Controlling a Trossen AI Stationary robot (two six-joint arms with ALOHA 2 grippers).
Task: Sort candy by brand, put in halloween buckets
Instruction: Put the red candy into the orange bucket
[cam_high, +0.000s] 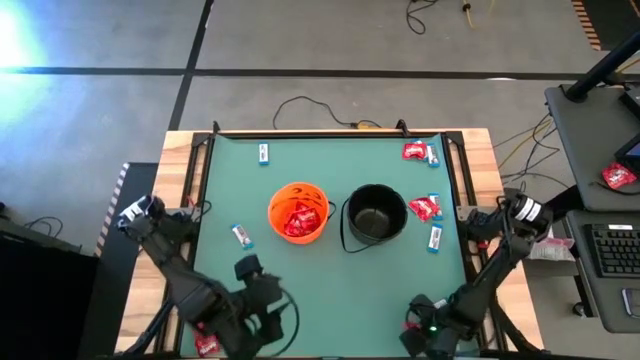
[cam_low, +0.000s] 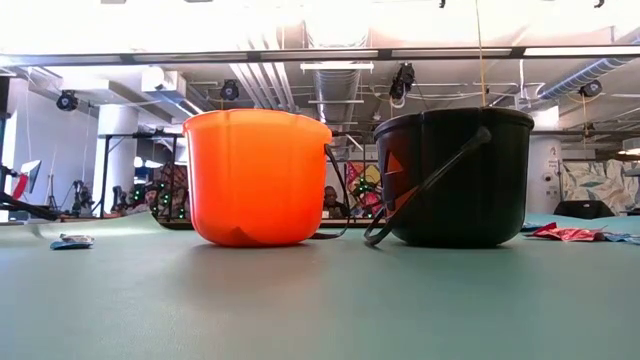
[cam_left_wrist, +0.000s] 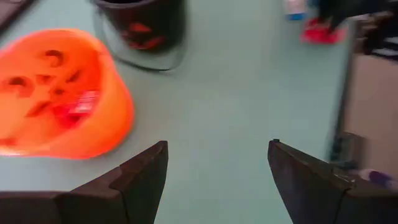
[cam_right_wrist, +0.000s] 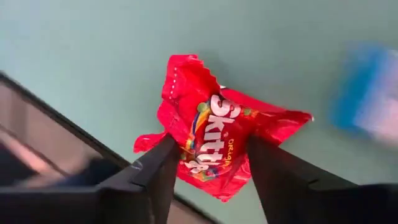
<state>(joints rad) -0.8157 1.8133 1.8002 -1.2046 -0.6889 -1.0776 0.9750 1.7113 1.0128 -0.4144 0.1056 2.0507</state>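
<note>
Right hand (cam_right_wrist: 208, 165) straddling red Skittles packet (cam_right_wrist: 214, 149), not yet pinched: close squarely mid-packet, lift clear of surface (cam_right_wrist: 93, 50), carry to orange bucket (cam_high: 298, 211); left hand (cam_left_wrist: 217, 171) spread, moving.

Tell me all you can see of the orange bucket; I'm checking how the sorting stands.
The orange bucket is a small round pail of bright, smooth plastic by the look of it, with a dark face print on its side. It stands upright on the green table, left of the black bucket, with a narrow gap between them. Several red candy packets lie inside. No gripper touches it, and a thin black handle shows at its right side.
</note>
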